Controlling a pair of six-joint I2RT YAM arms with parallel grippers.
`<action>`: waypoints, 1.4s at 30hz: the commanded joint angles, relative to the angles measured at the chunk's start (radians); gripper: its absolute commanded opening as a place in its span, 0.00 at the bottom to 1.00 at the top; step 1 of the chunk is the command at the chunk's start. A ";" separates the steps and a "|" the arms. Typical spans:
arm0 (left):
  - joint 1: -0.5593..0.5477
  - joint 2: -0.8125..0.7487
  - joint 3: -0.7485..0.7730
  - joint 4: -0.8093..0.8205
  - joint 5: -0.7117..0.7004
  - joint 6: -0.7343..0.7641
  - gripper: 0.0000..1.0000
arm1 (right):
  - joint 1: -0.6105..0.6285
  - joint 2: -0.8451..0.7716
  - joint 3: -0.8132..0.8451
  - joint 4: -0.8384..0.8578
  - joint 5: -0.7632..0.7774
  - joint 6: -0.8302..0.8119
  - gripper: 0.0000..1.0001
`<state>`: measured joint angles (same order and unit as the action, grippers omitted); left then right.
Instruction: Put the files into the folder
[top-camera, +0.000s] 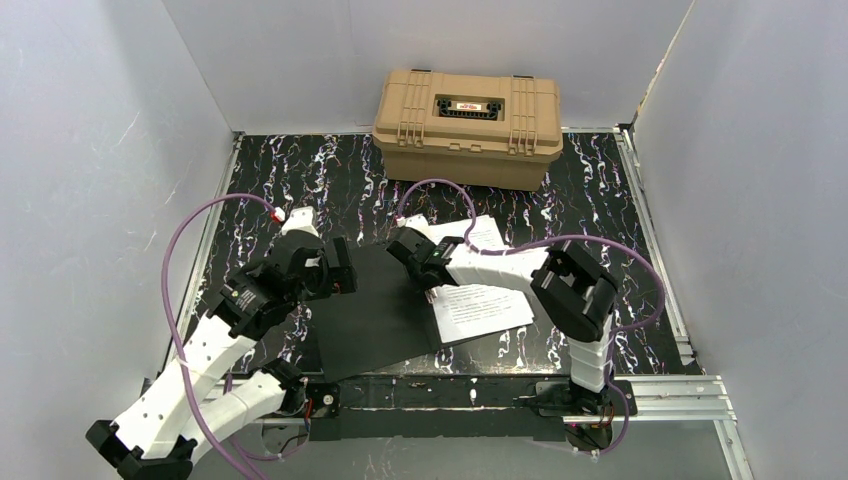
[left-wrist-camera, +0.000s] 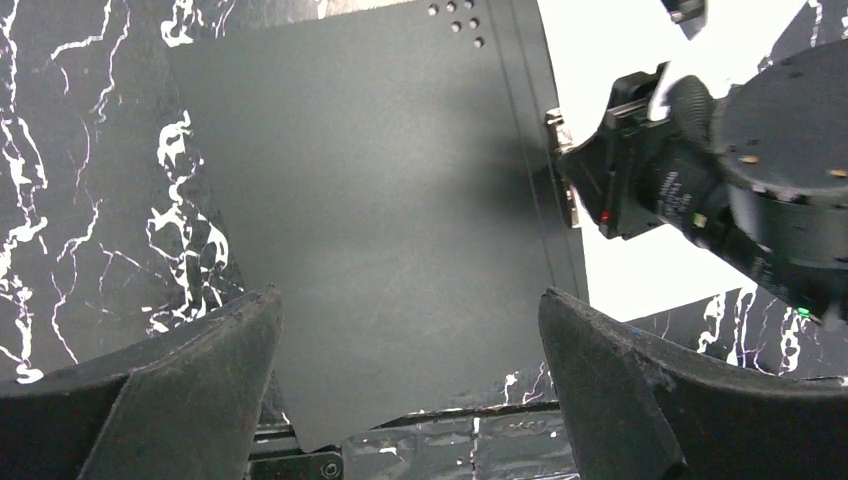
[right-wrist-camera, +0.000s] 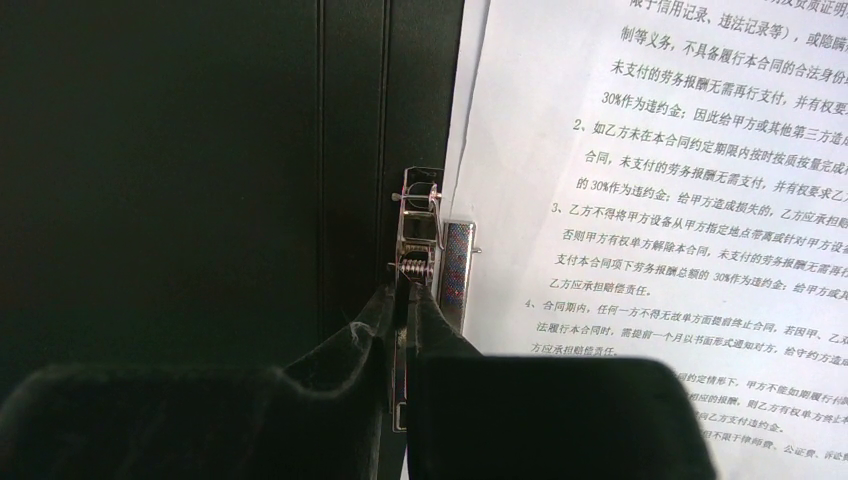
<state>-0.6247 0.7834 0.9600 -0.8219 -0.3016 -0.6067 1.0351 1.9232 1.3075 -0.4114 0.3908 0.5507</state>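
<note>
Folder: lies open on the marbled worktop, black inside facing up.
Files: white printed sheets on the folder's right half, their left edge just beside the spine.
Metal clip: on the folder's spine, at the sheets' edge.
Right gripper: over the spine, fingers pressed nearly together and pinching the clip's thin metal lever.
Left gripper: above the folder's left half, jaws spread wide, holding nothing.
Tan case: closed, well beyond the folder's far edge, against the back wall.
</note>
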 joint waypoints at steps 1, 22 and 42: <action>0.002 0.021 -0.030 -0.021 -0.036 -0.051 0.98 | -0.008 -0.118 -0.026 0.024 0.034 0.005 0.01; 0.132 0.062 -0.222 0.208 0.201 -0.140 0.98 | -0.206 -0.499 -0.226 -0.001 -0.091 -0.075 0.01; 0.448 0.072 -0.467 0.597 0.805 -0.239 0.98 | -0.428 -0.686 -0.244 -0.064 -0.384 -0.107 0.01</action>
<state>-0.2268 0.8543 0.5327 -0.3386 0.3199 -0.8055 0.6327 1.2884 1.0489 -0.5083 0.0959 0.4450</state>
